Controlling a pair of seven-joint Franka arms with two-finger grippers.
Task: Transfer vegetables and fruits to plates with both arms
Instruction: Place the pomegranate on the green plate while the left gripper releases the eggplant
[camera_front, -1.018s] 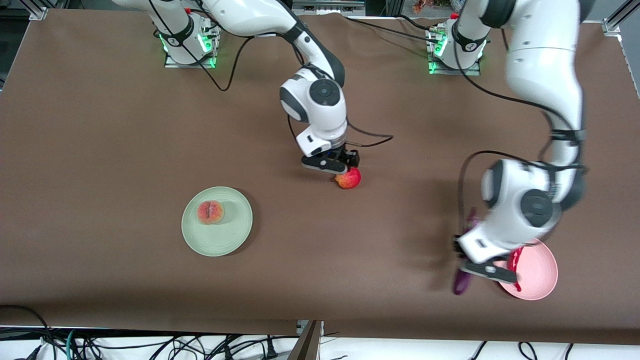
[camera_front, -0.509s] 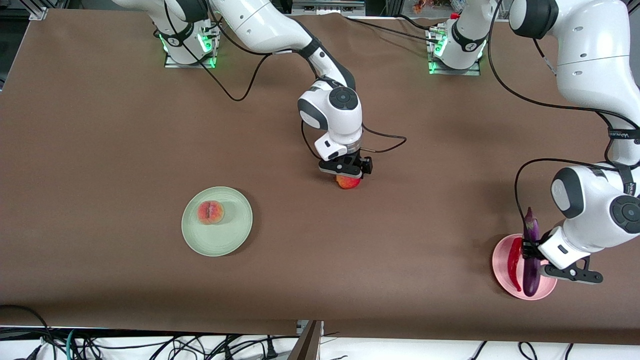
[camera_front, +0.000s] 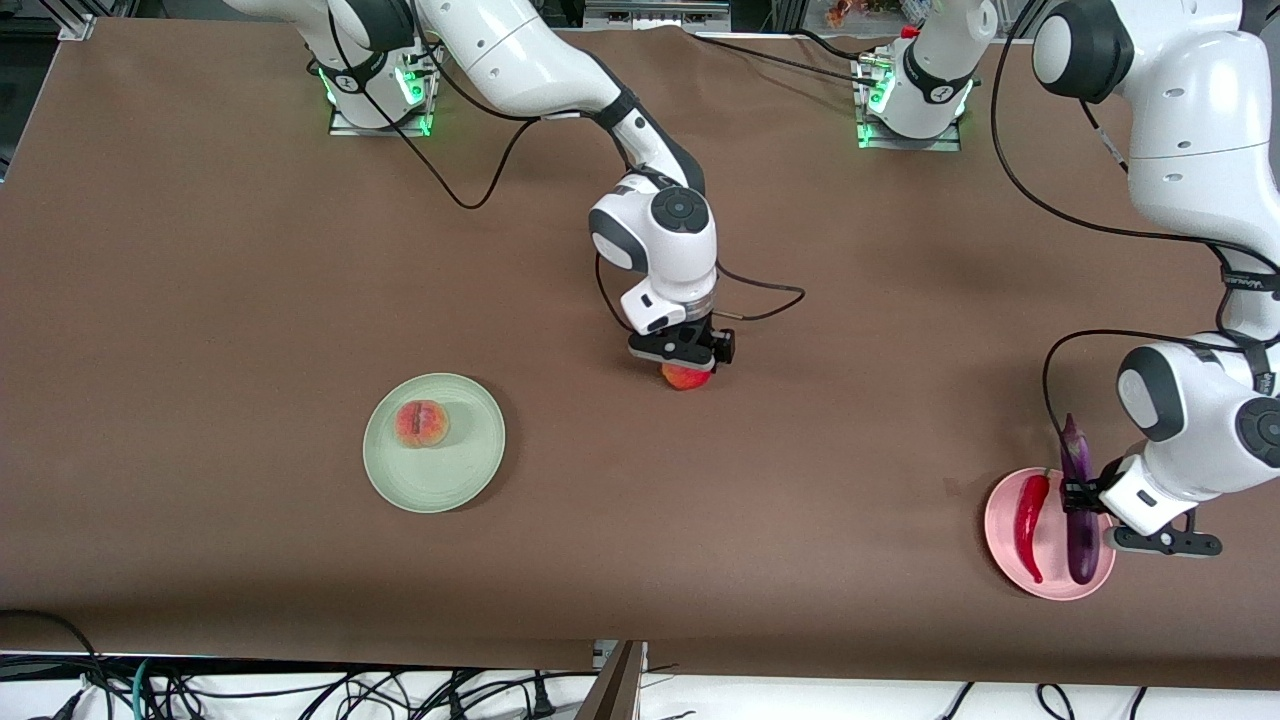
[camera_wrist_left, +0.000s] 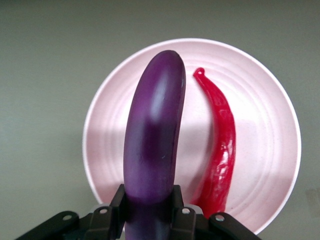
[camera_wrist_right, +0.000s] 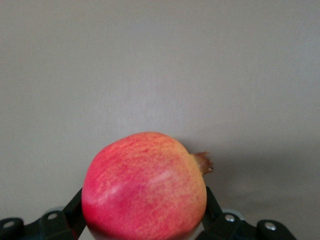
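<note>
Near the lower right of the front view I see my left gripper (camera_front: 1078, 497) clamped on the eggplant (camera_front: 1077, 500), which hangs over the pink plate (camera_front: 1052, 580) — the left wrist view shows both black fingers (camera_wrist_left: 116, 202) pressed against the purple skin. The chili pepper (camera_front: 1029, 512) lies on that plate beside the eggplant, toward the right arm's end of the table. At the centre of the frame my right gripper (camera_front: 685, 362) sits down over the pomegranate (camera_front: 686, 377) on the brown table (camera_front: 200, 300); in the right wrist view its fingers (camera_wrist_right: 75, 207) stand on either side of the fruit — they are gripping it. Lower left of centre, the peach (camera_front: 421, 424) rests on the green plate (camera_front: 440, 490), well apart from the pomegranate.
</note>
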